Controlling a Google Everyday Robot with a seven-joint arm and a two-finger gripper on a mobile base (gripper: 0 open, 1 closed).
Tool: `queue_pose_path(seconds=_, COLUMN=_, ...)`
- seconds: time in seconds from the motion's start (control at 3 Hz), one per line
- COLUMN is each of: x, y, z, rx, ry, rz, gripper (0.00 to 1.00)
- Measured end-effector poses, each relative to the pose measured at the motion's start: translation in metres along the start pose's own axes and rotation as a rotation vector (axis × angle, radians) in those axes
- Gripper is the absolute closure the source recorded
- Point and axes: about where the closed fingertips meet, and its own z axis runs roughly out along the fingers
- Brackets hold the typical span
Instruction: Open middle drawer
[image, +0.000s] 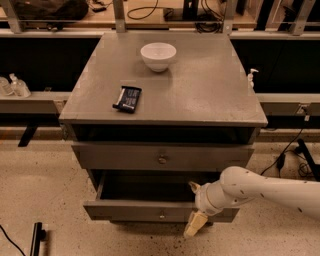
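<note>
The middle drawer (130, 211) is a grey flat front with a small round knob (161, 216). It stands pulled out from the cabinet, and its dark shallow interior (145, 186) shows. My gripper (193, 210) is at the right part of the drawer front. One finger (193, 187) is inside the drawer behind the front panel and the other finger (195, 224) is outside it, so it is open around the front panel. My white arm (260, 190) comes in from the right. The uppermost drawer (125, 156) is closed. The lowest drawer is hidden under the open one.
A white bowl (158, 56) and a dark flat packet (127, 98) lie on the grey cabinet top (210, 90). Cables (287, 150) run on the speckled floor at the right. A black object (36, 239) lies on the floor at the lower left. Low shelves flank the cabinet.
</note>
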Motion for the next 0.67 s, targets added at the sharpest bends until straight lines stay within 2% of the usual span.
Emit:
queue_pose_path(seconds=0.33, x=-0.002, y=-0.003, z=0.005, rx=0.0, ry=0.036, rz=-0.005, gripper=0.0)
queue_pose_path(seconds=0.67, x=0.005, y=-0.008, z=0.02, rx=0.005, ry=0.11, rz=-0.001, gripper=0.07)
